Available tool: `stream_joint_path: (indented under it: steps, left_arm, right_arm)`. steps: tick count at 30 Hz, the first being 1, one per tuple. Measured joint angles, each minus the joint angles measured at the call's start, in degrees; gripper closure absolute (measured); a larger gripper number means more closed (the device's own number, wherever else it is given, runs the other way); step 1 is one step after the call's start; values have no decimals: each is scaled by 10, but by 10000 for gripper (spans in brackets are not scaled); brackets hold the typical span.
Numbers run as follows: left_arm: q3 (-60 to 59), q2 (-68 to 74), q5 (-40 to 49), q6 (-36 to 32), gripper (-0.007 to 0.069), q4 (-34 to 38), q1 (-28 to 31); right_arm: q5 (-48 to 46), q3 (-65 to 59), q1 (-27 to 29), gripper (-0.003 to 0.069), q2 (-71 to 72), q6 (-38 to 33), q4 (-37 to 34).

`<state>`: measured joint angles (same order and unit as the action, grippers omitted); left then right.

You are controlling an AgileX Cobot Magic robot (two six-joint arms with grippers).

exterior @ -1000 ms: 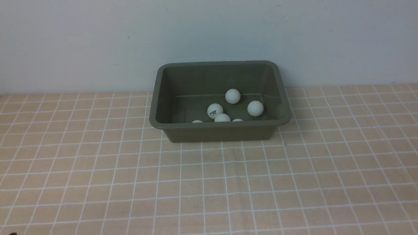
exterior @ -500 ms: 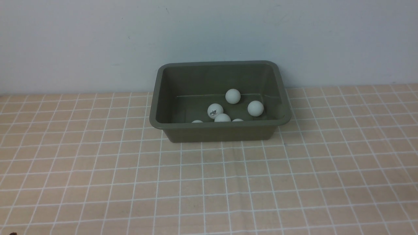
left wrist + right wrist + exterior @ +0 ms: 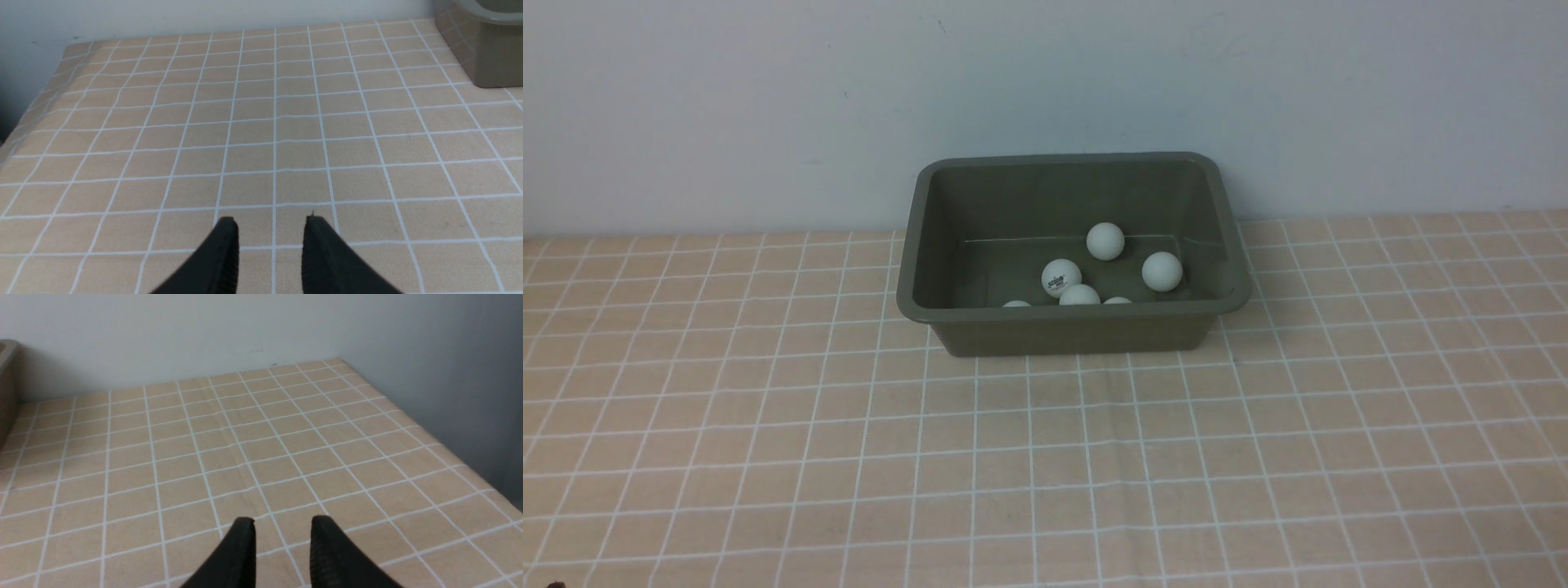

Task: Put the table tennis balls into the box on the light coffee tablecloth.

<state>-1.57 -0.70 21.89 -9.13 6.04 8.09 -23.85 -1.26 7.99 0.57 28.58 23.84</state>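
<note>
Six small matte white table tennis balls [image 3: 1105,241] lie inside the rectangular olive-green plastic box [image 3: 1073,328] on the peach-tan gridded tablecloth [image 3: 1045,457] over the bench, so the task looks finished. The left tool [image 3: 271,222] hangs above bare cloth, slightly parted and empty; the right tool [image 3: 283,522] is partly open, also empty. Such balls are likely light, hard-shelled, smooth and quick to roll; pinch one lightly across its widest part
</note>
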Motion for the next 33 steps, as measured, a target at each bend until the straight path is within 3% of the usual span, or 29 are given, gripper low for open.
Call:
stream_joint_path:
  steps: [6, 17, 26, 33]
  left_arm:
    - [0, 0, 0, 0, 452, 0, 0]
    - [0, 0, 0, 0, 452, -1, 0]
    - [0, 0, 0, 0, 452, -1, 0]
    - [0, 0, 0, 0, 452, 0, 0]
  right_arm:
    - [-5, 0, -40, 477, 0, 1, 0]
    - [-7, 0, -44, 477, 0, -4, -24]
    - [4, 1, -44, 477, 0, -228, -187]
    - [4, 1, -44, 477, 0, -291, -211]
